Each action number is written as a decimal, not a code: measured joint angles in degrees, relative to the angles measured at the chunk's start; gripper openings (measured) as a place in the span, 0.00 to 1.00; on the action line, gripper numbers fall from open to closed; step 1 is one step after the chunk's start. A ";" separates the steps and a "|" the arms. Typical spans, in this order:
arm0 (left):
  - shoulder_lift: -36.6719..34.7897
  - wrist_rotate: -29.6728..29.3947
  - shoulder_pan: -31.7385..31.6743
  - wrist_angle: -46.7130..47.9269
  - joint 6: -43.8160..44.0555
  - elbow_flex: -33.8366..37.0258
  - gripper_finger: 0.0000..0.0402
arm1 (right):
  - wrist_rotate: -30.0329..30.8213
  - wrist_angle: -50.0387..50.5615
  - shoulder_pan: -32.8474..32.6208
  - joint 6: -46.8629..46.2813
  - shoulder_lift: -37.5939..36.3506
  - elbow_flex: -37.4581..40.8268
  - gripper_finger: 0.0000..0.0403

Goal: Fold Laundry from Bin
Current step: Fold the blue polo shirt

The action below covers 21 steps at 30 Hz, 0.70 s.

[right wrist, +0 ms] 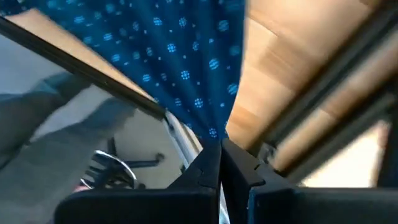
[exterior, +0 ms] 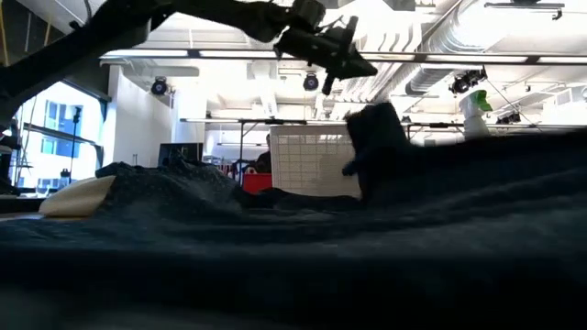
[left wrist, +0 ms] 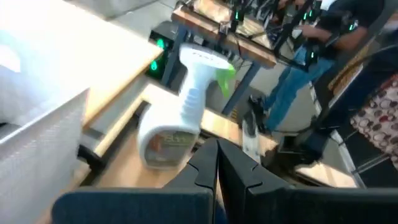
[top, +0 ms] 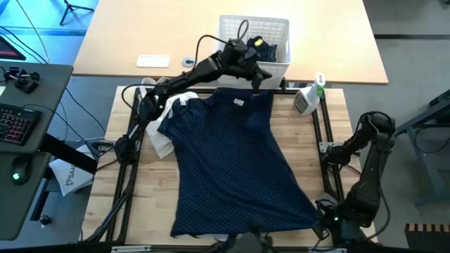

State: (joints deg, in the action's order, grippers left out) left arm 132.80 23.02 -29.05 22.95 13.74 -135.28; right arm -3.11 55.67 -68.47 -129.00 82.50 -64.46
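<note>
The navy dotted shirt (top: 232, 165) lies spread flat across the desk (top: 309, 165), not yet folded. The right pincer (right wrist: 221, 146), at the desk's near right corner, is pinching the shirt's hem. The left pincer (left wrist: 216, 152) is pressed together and empty, raised over the far edge beside the bin (top: 278, 31) and spray bottle (top: 307, 98). More laundry remains in the bin, so most folding is probably left.
</note>
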 joint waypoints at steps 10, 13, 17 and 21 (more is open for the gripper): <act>-7.28 -4.13 -4.64 15.91 -8.00 5.79 0.00 | 4.92 0.65 0.76 0.64 2.78 -5.60 0.00; -6.90 -1.99 -4.20 17.20 -9.94 5.81 0.00 | 6.22 0.65 1.82 0.98 4.60 -5.60 0.00; -3.74 -1.91 -1.01 18.14 -12.46 5.81 0.01 | 8.07 0.32 4.21 1.54 6.33 -5.58 0.00; 1.03 -2.61 2.09 19.88 -12.91 5.95 0.10 | 10.39 -1.55 6.84 1.97 6.51 -5.56 0.00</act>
State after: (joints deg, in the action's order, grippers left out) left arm 133.83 20.42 -26.96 42.83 0.84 -129.34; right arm 7.28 54.11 -61.63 -127.03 89.01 -70.02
